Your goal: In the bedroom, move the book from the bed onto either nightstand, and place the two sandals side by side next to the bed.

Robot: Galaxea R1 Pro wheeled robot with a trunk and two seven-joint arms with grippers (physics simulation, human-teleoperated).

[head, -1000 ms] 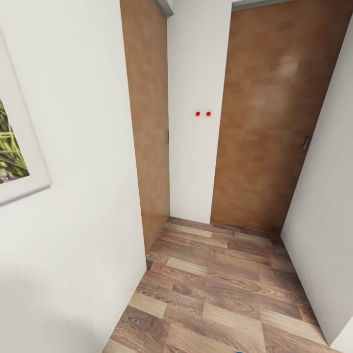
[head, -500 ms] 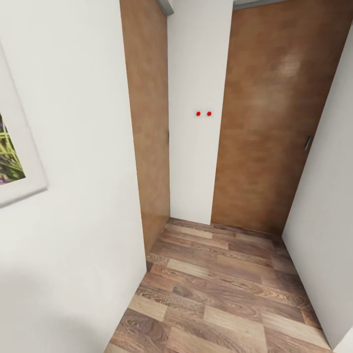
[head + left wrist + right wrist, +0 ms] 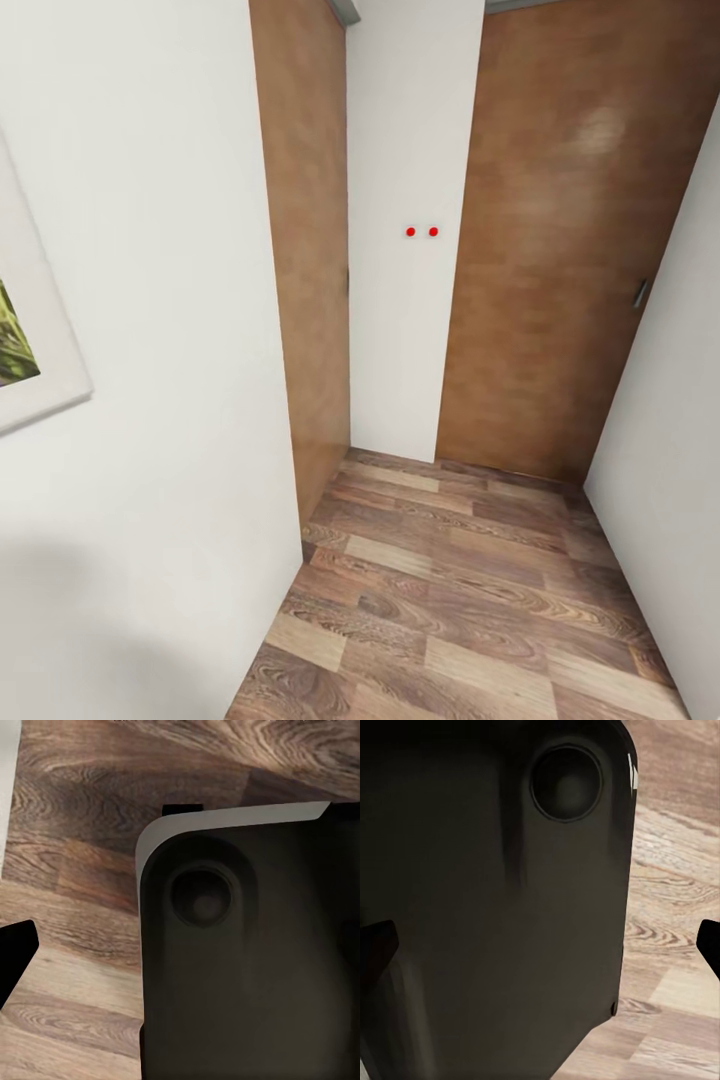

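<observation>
Wood-plank floor (image 3: 470,600) of narrow hallway ahead; robot in transit, so book, bed, nightstand, sandals not in sight and their bearing from either gripper cannot be judged. Two brown doors: one at left (image 3: 305,260), edge-on; one at right (image 3: 560,250), with small handle (image 3: 640,293). White wall strip (image 3: 405,300) between them. Framed picture (image 3: 25,340) on left wall. Wrist views: dark robot body (image 3: 247,952) over floor; black fingertip (image 3: 13,952) at edge. Gripper states: cannot tell. Judgement: must still reach the bedroom.

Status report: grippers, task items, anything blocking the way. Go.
Both grippers folded over the robot's dark base, nothing held; open or shut unclear. In a narrow hallway: plank floor, wooden doors ahead and left. Framed picture on left wall.
</observation>
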